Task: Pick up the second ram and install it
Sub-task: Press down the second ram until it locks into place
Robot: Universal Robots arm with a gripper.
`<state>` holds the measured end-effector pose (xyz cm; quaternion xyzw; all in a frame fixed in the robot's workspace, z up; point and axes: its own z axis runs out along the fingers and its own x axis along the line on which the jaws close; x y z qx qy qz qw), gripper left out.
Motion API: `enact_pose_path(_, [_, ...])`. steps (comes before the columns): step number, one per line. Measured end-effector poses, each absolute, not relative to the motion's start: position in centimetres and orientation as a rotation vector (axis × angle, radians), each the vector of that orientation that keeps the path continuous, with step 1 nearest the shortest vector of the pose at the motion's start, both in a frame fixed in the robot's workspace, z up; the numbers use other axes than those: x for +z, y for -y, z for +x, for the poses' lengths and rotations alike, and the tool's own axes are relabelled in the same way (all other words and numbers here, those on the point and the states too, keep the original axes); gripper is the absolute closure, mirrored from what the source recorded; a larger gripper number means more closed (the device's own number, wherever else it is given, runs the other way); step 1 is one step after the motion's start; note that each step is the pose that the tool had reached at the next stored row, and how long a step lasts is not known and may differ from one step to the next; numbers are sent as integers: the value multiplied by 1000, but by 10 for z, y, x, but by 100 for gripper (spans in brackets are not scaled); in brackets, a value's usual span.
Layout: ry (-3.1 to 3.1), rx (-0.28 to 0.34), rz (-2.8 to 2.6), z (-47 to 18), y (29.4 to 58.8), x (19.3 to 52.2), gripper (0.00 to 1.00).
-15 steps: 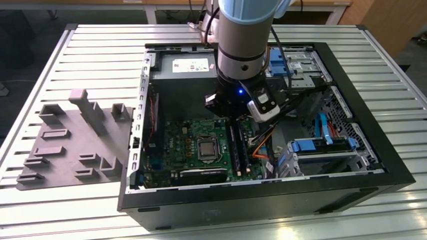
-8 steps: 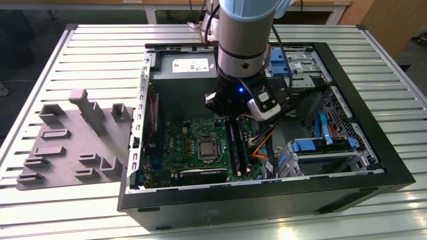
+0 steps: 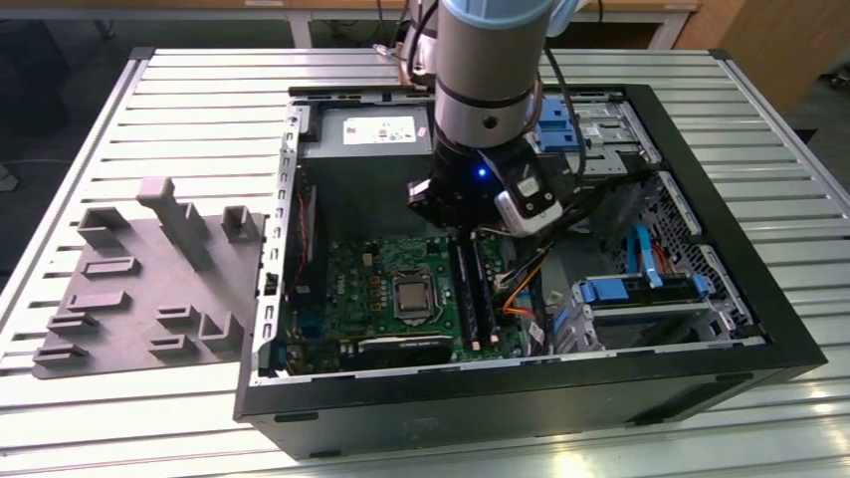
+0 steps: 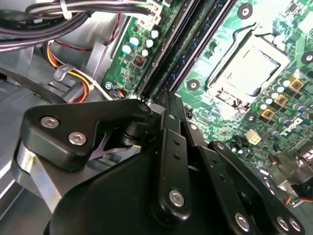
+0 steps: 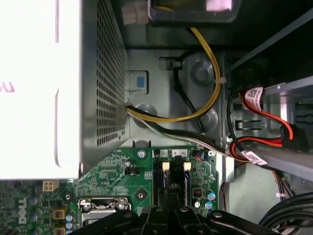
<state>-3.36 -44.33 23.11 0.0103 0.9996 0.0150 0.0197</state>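
My gripper (image 4: 165, 98) hangs inside the open computer case (image 3: 743, 349), low over the motherboard (image 3: 385, 269). Its black fingers (image 4: 172, 147) stand shut, tips together right above the two long black memory slots (image 5: 173, 178). In the second wrist view a thin dark bluish strip, the second ram (image 4: 188, 49), runs along a slot away from the fingertips and looks seated in it. I cannot tell whether the tips touch it. In the exterior view the slots (image 3: 468, 289) lie just beneath the gripper (image 3: 459, 231), beside the processor socket (image 3: 414, 296).
A grey moulded fixture (image 3: 146, 279) with upright posts lies on the slatted table at the exterior view's left. Inside the case sit the power supply (image 3: 365, 134), blue drive brackets (image 3: 638, 289) and coloured cable bundles (image 5: 205, 107) close to the slots.
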Motion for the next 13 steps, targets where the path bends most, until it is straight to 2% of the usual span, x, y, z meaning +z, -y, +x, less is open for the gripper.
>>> enact_pose_path(13, [-3102,38,32,-34,459,231,89])
